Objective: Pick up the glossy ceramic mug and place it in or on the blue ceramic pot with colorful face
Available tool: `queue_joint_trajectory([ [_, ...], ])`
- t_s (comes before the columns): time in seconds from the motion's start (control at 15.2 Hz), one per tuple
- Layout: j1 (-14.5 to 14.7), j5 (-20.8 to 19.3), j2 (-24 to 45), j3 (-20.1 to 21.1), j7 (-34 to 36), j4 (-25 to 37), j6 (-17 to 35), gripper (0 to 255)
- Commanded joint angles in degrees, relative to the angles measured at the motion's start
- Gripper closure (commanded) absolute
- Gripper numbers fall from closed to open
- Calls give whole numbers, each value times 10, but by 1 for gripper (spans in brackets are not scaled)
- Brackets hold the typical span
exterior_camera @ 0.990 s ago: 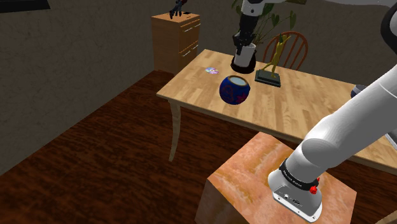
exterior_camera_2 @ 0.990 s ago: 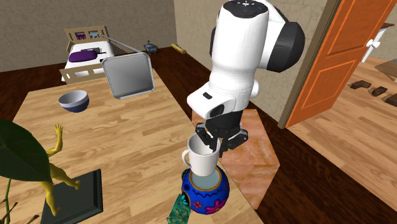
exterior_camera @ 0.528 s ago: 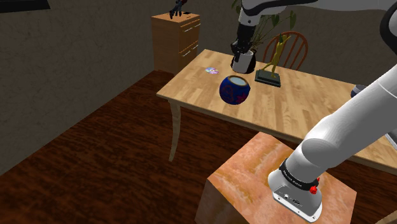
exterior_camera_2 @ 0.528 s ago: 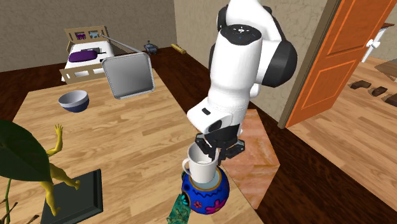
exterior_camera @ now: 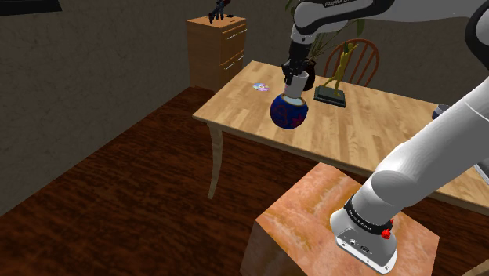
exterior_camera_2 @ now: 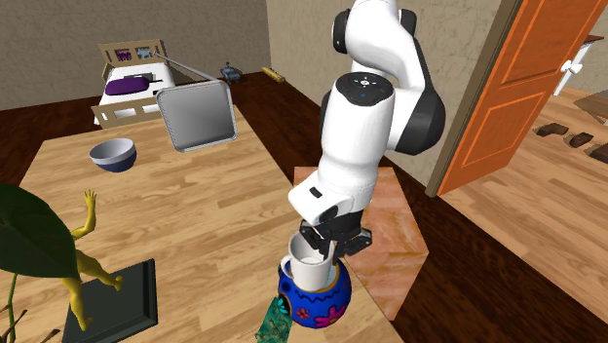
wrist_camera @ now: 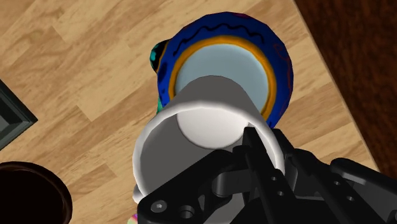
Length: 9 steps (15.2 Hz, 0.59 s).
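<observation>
One white arm point(exterior_camera_2: 361, 127) bends steeply over the worktop point(exterior_camera_2: 195, 214), its hand point(exterior_camera_2: 326, 244) pointing straight down and pinching the rim of the upright mug point(exterior_camera_2: 310, 265), whose base sits at the mouth of the blue pot point(exterior_camera_2: 312, 300).

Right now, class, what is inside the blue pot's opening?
The white mug, clasped by the tool, dips into the mouth of the blue pot. Pale lining shows around it; the pot's floor is hidden beneath the mug.

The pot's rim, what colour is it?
Orange, on the blue pot; clearest in the wrist view.
</observation>
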Motion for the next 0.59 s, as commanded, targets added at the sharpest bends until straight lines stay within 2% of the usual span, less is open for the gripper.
queue_joint_trajectory([
  [0.0, 0, 0, 1, 0, 0, -3, 4, 255],
  [0.33, 0, 0, 1, 0, 0, -3, 4, 255],
  [0.4, 0, 0, 1, 0, 0, -3, 4, 0],
  [0.53, 0, 0, 1, 0, 0, -3, 4, 0],
])
